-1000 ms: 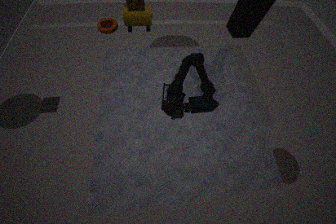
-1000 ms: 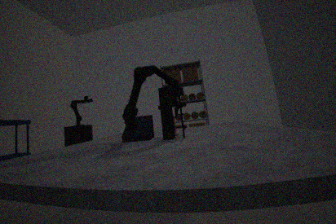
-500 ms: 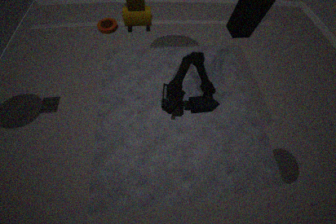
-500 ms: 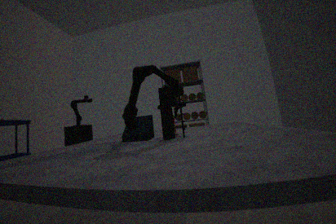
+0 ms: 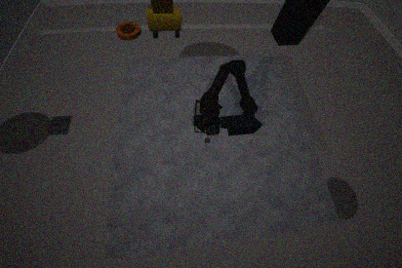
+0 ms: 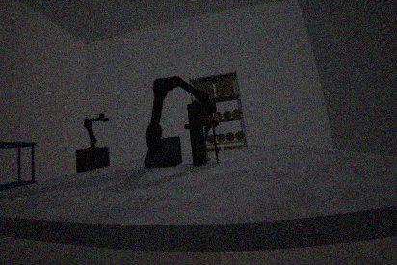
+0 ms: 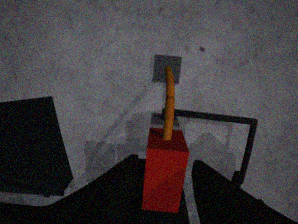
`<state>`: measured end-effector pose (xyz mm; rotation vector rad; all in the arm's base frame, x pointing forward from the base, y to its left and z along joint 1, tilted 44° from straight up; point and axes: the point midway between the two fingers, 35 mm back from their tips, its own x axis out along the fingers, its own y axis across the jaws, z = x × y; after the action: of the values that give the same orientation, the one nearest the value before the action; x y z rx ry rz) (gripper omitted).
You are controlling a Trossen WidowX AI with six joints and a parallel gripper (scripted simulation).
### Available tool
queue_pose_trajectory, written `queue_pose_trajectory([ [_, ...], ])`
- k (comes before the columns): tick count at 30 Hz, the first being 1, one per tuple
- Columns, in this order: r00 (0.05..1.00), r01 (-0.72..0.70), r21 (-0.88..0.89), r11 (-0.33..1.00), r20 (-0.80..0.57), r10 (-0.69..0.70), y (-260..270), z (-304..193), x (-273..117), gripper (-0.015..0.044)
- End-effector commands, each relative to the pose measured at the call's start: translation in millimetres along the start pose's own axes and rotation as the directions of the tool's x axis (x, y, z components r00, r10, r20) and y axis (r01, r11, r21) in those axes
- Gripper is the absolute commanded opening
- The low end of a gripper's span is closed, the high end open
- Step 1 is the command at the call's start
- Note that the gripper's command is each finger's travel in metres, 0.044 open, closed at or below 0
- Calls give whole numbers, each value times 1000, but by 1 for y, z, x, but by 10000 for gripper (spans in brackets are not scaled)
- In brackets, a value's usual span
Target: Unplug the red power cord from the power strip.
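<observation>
Gripper (image 7: 166, 183) part-open, straddling red plug (image 7: 165, 172); whether it grips or merely brackets, cannot tell. Orange cord (image 7: 169, 103) runs from plug to small grey block (image 7: 166, 67) on floor (image 7: 80, 23). Unplugging looks undone; pull, release, retreat remain.

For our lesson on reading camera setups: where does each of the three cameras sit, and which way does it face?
Top: high above, looking down on the floor; shows the whole arm, a yellow machine and an orange ring.
Exterior: low, off to the side, facing a wall and shelf; shows the arm in profile.
Wrist: on the arm, looking down past the fingers at the red plug between them and its orange cord.
Shared: top and exterior both show the whole arm.
</observation>
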<state>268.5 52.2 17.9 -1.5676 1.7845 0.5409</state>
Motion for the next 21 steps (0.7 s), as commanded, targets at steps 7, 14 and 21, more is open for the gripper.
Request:
queue_pose_trajectory([
  [7, 1000, 5, -2, 1000, 0, -5, 0, -3, 7, 160],
  [14, 1000, 2, 2, 1000, 2, -2, 0, -2, 9, 107],
  [21, 1000, 2, 2, 1000, 2, -2, 0, -2, 9, 22],
])
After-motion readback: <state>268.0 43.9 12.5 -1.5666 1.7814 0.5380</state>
